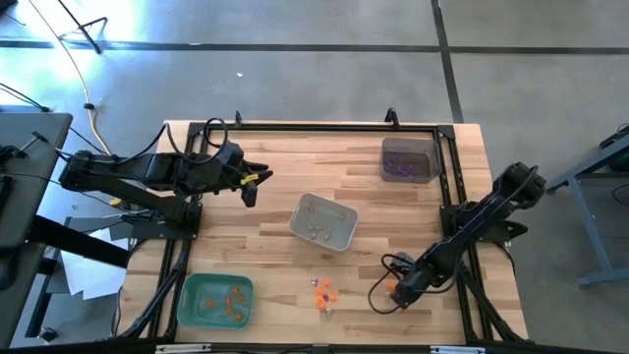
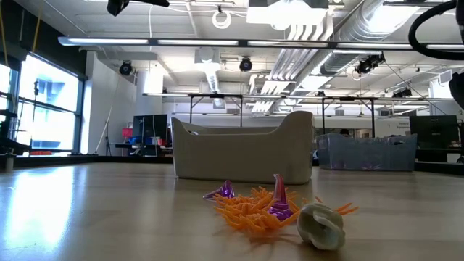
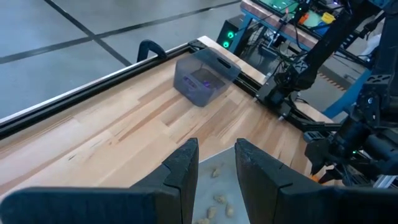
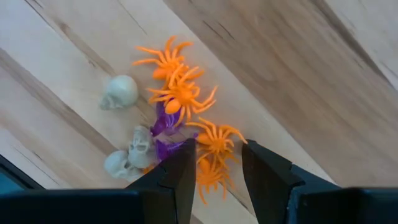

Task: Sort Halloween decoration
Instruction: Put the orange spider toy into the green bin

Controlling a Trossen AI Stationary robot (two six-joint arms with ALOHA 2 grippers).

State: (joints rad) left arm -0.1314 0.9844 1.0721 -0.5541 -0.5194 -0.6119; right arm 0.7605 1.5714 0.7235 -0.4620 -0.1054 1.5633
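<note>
Three trays share the wooden surface (image 1: 246, 221) with two small heaps of Halloween decoration (image 1: 322, 292) near its front edge. The heaps hold orange spiders (image 4: 180, 93), a few purple pieces (image 4: 165, 124) and pale skulls (image 4: 119, 92), all tangled or lying just beside one another on bare wood.

The right gripper (image 1: 393, 291) sits low at the front right, right over one heap. Its two dark fingers (image 4: 177, 171) stand spread apart, with one orange spider (image 4: 216, 142) lying in the gap between them; nothing is pinched.

The left gripper (image 1: 254, 183) hangs at the rear left of the surface, near the grey tray (image 1: 322, 221) in the middle. Its fingers (image 3: 183, 168) are parted by a narrow gap and hold nothing. Past them, the wrist camera looks down into that grey tray (image 3: 214, 180), where several pale trinkets (image 3: 217, 198) lie on the floor.

A dark translucent tray (image 1: 409, 158) at the rear right holds purple pieces (image 1: 400, 170). A green tray (image 1: 216, 300) at the front left holds orange ones (image 1: 228, 300).

From table height, the other heap (image 2: 264, 206) lies in front of the grey tray (image 2: 243, 152), with one skull (image 2: 321, 226) nearest the camera.
</note>
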